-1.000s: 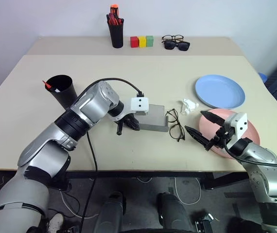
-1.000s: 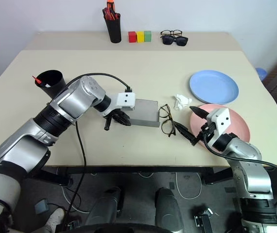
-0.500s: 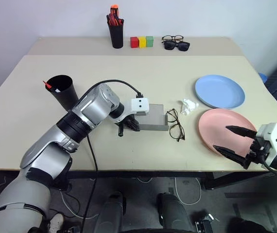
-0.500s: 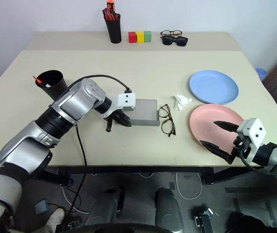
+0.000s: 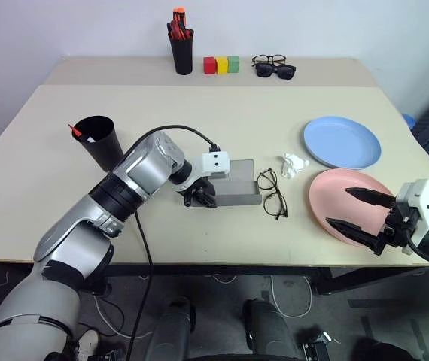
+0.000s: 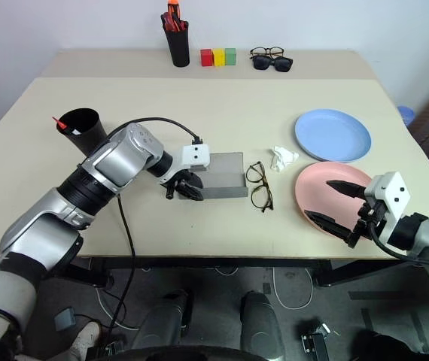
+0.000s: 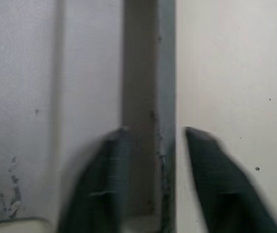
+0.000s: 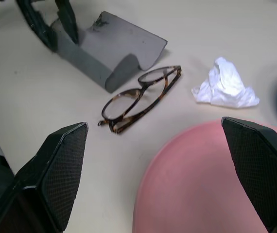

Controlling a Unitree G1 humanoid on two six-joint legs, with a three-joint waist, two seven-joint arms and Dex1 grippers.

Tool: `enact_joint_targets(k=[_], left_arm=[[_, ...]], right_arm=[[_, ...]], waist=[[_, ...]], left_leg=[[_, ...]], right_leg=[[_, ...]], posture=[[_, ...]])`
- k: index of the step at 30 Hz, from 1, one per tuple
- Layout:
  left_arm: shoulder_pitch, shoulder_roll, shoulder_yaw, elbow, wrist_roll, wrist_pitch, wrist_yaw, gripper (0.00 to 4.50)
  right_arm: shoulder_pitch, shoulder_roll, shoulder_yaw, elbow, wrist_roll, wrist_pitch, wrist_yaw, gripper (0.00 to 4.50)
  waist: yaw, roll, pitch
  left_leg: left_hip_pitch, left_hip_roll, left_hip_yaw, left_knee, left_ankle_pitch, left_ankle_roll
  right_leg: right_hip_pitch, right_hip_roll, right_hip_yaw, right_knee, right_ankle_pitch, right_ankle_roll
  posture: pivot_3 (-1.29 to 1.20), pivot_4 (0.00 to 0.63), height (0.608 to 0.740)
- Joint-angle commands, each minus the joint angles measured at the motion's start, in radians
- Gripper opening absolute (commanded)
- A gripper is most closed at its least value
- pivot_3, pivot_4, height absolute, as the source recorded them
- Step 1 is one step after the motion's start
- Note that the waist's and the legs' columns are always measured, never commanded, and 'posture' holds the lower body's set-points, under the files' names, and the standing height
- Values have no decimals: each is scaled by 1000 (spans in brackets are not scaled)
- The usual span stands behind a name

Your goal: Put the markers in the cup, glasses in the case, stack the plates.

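Note:
The grey case (image 5: 238, 186) lies mid-table, and my left gripper (image 5: 199, 198) stands open at its left end. In the left wrist view its fingers (image 7: 104, 170) straddle the case's wall (image 7: 141, 73) without closing on it. The thin dark glasses (image 5: 272, 193) lie on the table just right of the case. Further right sit the light blue plate (image 5: 341, 141) and the pink plate (image 5: 344, 197). My right gripper (image 5: 340, 207) hangs open and empty over the pink plate's near edge. At the far left, a red marker (image 5: 74, 131) pokes out of the black cup (image 5: 98, 141).
A crumpled white tissue (image 5: 293, 164) lies between the glasses and the blue plate. Along the back edge stand a black pen holder (image 5: 182, 54) with orange-red pens, three coloured blocks (image 5: 221, 65), spare spectacles and sunglasses (image 5: 275, 67). The pink plate lies close to the table's front edge.
My left gripper has gone from shut to open at the case's left end. My right gripper has drawn away from the glasses, to the right, and now hangs over the pink plate.

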Motion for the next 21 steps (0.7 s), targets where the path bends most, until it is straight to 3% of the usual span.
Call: enact_joint_targets(k=[1, 5, 8, 12, 15, 17, 21], left_arm=[[-9, 2, 55, -31, -14, 11, -6, 3588], [-1, 21, 111, -53, -41, -11, -3, 3588], [21, 38, 219, -125, -104, 28, 19, 3588], [213, 34, 501, -354, -228, -53, 163, 3588], [349, 51, 561, -492, -250, -141, 200, 3588], [380, 13, 641, -536, -376, -18, 231, 3588], [493, 10, 679, -633, -433, -18, 278, 3588]], right_arm=[[-46, 4, 34, -45, 34, 55, -25, 4500], [-123, 16, 92, -54, 62, 148, -71, 4500], [-187, 35, 139, -39, 82, 196, -75, 4500], [-285, 59, 220, 47, 99, 253, -30, 4500], [-336, 67, 258, 119, 87, 263, 7, 4500], [-368, 61, 277, 167, 91, 292, 42, 4500], [-475, 64, 346, 308, 58, 330, 104, 4500]], waist=[[0, 0, 0], [-2, 0, 0], [-3, 0, 0], [-7, 1, 0], [-6, 1, 0], [3, 1, 0], [-1, 1, 0]], left_leg=[[0, 0, 0, 0, 0, 0], [0, 0, 0, 0, 0, 0], [0, 0, 0, -1, 0, 0], [0, 0, 0, -1, 0, 0], [1, 0, 0, -2, 0, 0], [2, 0, 1, -1, 0, 0], [1, 0, 2, 2, 1, 2]], right_leg=[[0, 0, 0, 0, 0, 0], [0, 0, 0, 0, 0, 0], [-1, 0, 0, 0, 0, -1], [-1, 0, 0, 0, 3, -1], [0, 0, 0, 0, 4, 0], [0, -1, 0, 0, 4, 0], [4, -1, 0, -1, 4, -2]], posture=[[0, 150, 740], [0, 150, 740], [0, 150, 740], [0, 150, 740], [0, 150, 740], [0, 150, 740], [0, 150, 740]])
